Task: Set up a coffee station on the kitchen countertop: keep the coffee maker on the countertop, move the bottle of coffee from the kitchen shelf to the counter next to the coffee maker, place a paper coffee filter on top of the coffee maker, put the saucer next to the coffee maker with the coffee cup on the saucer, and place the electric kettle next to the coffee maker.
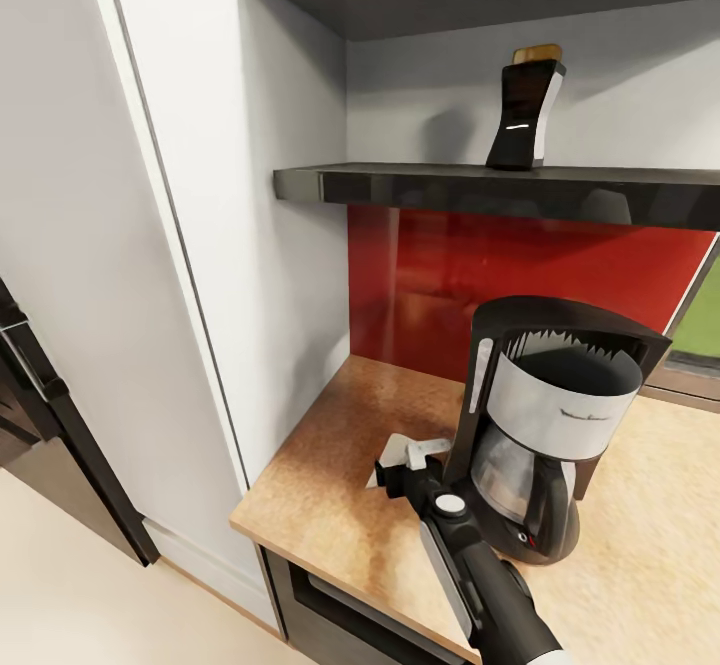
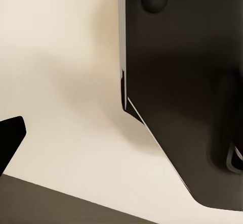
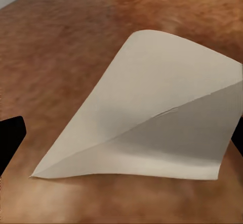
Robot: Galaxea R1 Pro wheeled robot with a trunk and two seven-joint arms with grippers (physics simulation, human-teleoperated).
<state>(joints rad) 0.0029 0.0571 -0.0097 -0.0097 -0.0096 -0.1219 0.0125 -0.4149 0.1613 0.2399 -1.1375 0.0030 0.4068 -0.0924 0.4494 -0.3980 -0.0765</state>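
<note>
Right gripper (image 1: 408, 465): spread wide, empty, poised over the paper filter (image 3: 152, 113) for a pickup.
Filter: flat on the desk (image 1: 330, 485), beside the coffee maker (image 1: 545, 425).
Left gripper: state cannot be told.

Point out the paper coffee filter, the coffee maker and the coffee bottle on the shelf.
paper coffee filter (image 3: 152, 118), right wrist view, middle of its flat face
coffee maker (image 1: 560, 407), head view, silver band
coffee bottle (image 1: 525, 115), head view, dark body
</note>
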